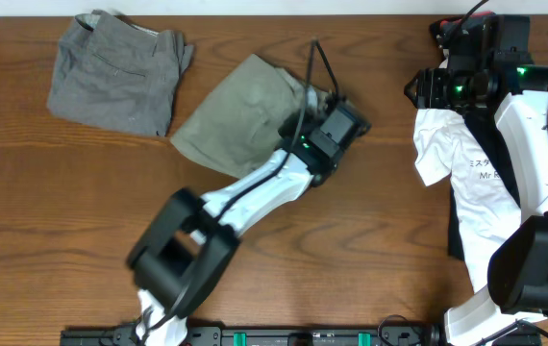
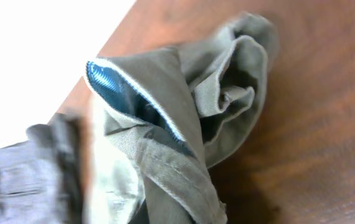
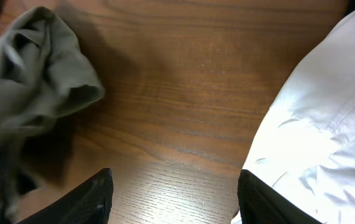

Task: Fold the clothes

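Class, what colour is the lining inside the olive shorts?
The shorts have a shiny blue lining, white-edged; left wrist view shows it best.

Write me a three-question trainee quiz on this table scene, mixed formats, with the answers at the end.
1. True or false: seen from overhead, the khaki shorts lie between the grey shorts and the white T-shirt.
2. Which tool is at the khaki shorts? A. left B. right C. neither
3. Fill in: the right tool is ___, with nothing between its fingers.

Key: 1 true. 2 A, the left tool. 3 open.
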Controlling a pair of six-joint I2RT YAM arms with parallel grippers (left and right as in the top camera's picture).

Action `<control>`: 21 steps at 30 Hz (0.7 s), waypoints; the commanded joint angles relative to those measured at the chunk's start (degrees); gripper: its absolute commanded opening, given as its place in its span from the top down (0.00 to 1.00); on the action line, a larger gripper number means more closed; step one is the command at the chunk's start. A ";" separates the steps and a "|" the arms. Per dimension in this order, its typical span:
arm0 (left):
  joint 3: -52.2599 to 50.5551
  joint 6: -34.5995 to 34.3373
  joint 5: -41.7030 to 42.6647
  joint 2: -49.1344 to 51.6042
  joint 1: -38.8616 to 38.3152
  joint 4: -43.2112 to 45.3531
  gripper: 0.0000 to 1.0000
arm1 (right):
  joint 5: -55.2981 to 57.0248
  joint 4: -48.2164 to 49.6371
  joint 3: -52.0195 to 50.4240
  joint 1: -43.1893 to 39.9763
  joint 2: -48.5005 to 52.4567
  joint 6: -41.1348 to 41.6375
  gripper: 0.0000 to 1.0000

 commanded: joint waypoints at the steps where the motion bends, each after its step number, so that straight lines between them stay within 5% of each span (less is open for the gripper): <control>1: 0.44 -0.11 -2.27 -5.57 0.17 0.28 0.94 | -0.24 -0.07 -0.35 -0.26 0.39 -0.28 0.37; 15: 0.46 0.15 -2.36 -13.81 4.90 0.46 0.94 | -0.24 -0.33 -0.35 -0.26 0.39 -0.28 0.37; 21: 0.48 5.38 -2.93 -17.22 9.44 3.61 0.94 | -0.24 -0.24 -0.35 -0.24 0.39 -0.26 0.37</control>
